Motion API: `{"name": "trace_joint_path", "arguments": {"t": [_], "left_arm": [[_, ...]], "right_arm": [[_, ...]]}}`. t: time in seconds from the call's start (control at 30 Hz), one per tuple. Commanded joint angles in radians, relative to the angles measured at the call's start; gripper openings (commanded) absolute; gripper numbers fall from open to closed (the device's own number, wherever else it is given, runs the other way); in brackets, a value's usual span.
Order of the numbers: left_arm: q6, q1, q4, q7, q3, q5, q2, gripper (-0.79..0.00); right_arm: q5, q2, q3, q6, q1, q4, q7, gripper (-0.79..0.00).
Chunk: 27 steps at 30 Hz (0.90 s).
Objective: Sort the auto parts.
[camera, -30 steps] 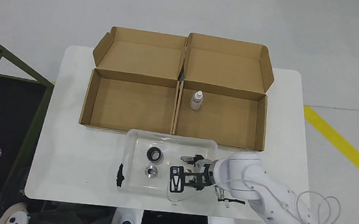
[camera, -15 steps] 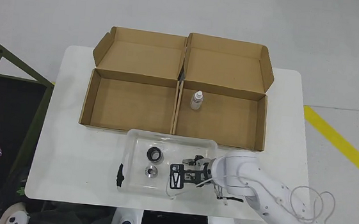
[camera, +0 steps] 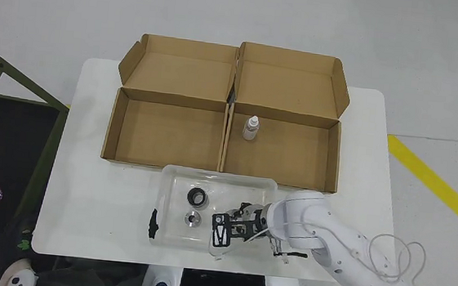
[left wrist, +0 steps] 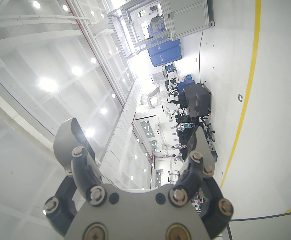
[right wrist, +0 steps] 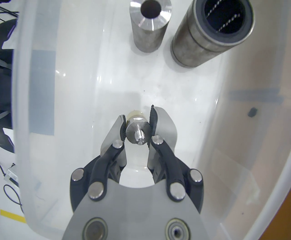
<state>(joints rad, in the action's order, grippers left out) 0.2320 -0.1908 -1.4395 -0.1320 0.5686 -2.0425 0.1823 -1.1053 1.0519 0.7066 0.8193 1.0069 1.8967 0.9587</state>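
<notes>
- The right pincer [right wrist: 137,122] is low inside a clear plastic tub [right wrist: 22,91], its two fingers pinching a small metal part [right wrist: 137,134], a short cylinder with a thin stud on one end and a pale tip on the other.
- From above, this pincer [camera: 221,228] sits in the half of the tub [camera: 218,172] nearer the worktop's right edge. The tub stands at the middle of the near edge of the white worktop [camera: 86,188].
- Two more parts stand upright in the tub, just beside each other, toward its other end: a plain steel sleeve with a round bore [right wrist: 150,25] and a wider bearing cylinder with a dark rim [right wrist: 211,29].
- A small black item [camera: 153,223] lies on the worktop just outside the tub, on the side facing the left edge.
- Two open cardboard boxes sit side by side beyond the tub, toward the far edge: one nearer the left edge [camera: 168,134], one nearer the right edge [camera: 285,152].
- A small white bottle [camera: 251,128] stands upright in the right-edge box.
- The left pincer [left wrist: 134,129] points up toward a hall ceiling, fingers spread wide with nothing between them.
</notes>
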Motion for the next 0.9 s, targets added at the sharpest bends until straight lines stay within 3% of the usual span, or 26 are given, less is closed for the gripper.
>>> {"name": "trace_joint_path", "arguments": {"t": [0.0,0.37,0.87], "left_arm": [[0.0,0.0,0.0,0.0,0.0,0.0,0.0,0.0],[0.0,0.0,0.0,0.0,0.0,0.0,0.0,0.0],[0.0,0.0,0.0,0.0,0.0,0.0,0.0,0.0]], "right_arm": [[0.006,-0.001,0.006,0.012,-0.001,0.007,-0.031,-0.785],[-0.049,-0.023,0.101,0.056,0.03,0.094,-0.242,-0.785],[-0.14,-0.071,0.354,0.083,0.147,0.21,-0.536,-0.785]]}}
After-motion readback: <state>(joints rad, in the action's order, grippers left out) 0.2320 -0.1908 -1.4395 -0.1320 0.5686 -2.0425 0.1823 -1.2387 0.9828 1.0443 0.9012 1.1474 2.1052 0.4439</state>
